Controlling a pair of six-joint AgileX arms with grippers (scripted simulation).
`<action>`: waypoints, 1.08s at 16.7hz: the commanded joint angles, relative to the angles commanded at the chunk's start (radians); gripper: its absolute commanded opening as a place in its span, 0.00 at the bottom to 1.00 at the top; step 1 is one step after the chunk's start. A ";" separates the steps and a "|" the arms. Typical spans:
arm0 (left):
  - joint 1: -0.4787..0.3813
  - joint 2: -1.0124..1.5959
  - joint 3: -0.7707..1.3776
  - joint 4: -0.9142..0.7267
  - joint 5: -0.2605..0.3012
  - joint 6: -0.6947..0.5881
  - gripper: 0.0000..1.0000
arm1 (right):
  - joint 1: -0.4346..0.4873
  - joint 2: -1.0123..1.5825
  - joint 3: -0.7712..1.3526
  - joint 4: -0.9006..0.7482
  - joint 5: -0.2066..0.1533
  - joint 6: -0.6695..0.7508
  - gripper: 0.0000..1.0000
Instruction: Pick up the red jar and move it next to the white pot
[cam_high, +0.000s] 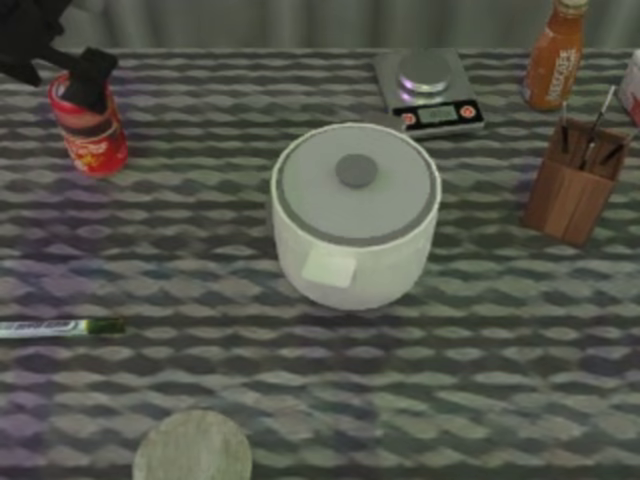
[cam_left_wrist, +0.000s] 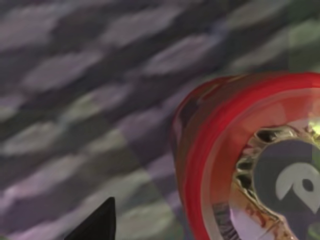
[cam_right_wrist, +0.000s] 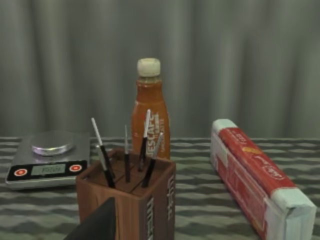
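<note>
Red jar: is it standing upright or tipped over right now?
Upright. The top view shows the red jar standing on its base at the table's far left, lid up, with the left pincer directly over it.

The scene is filled by a table covered in a grey-purple wavy-patterned cloth (cam_high: 500, 350), which runs to every edge of the top view but the far one. Behind the far edge, a pleated grey-green curtain (cam_right_wrist: 225, 60) is hung as the backdrop, seen across the whole right wrist view. The light is even and dim; soft shadows are cast on the cloth.
</note>
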 joint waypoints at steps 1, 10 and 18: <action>0.000 0.000 0.000 0.000 0.000 0.000 1.00 | 0.000 0.000 0.000 0.000 0.000 0.000 1.00; -0.011 0.041 -0.053 0.099 -0.002 -0.011 1.00 | 0.000 0.000 0.000 0.000 0.000 0.000 1.00; -0.015 0.061 -0.074 0.138 -0.003 -0.014 0.85 | 0.000 0.000 0.000 0.000 0.000 0.000 1.00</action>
